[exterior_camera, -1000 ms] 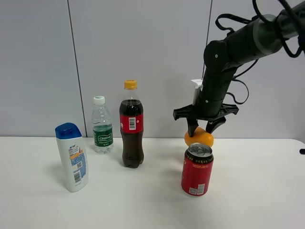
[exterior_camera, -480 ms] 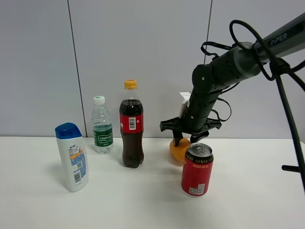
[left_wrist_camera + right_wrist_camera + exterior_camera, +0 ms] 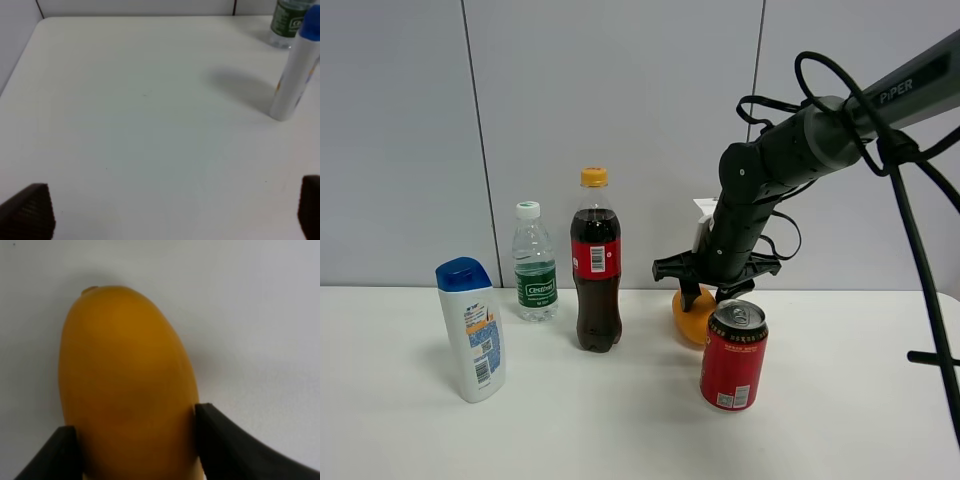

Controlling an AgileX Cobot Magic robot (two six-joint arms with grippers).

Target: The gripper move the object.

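The orange-yellow mango-like object [image 3: 688, 318] is low down at the white table [image 3: 840, 400], just behind and left of the red can [image 3: 733, 356], which hides part of it. My right gripper [image 3: 706, 296] comes down on it from above, shut on it. In the right wrist view the object [image 3: 125, 375] fills the middle and the two black fingers [image 3: 220, 445] press its sides, so the gripper [image 3: 135, 422] grips it. I cannot tell if the object touches the table. My left gripper [image 3: 170, 205] is open and empty over bare table.
A cola bottle [image 3: 596, 270] stands left of the object, a small water bottle [image 3: 533, 265] behind it, and a white shampoo bottle [image 3: 472, 330] at front left. The shampoo bottle [image 3: 295, 75] and the water bottle [image 3: 287, 20] also show in the left wrist view.
My right gripper has carried the object down and to the left, from above the red can to low behind it. The bottles, the can and the left arm have not moved.
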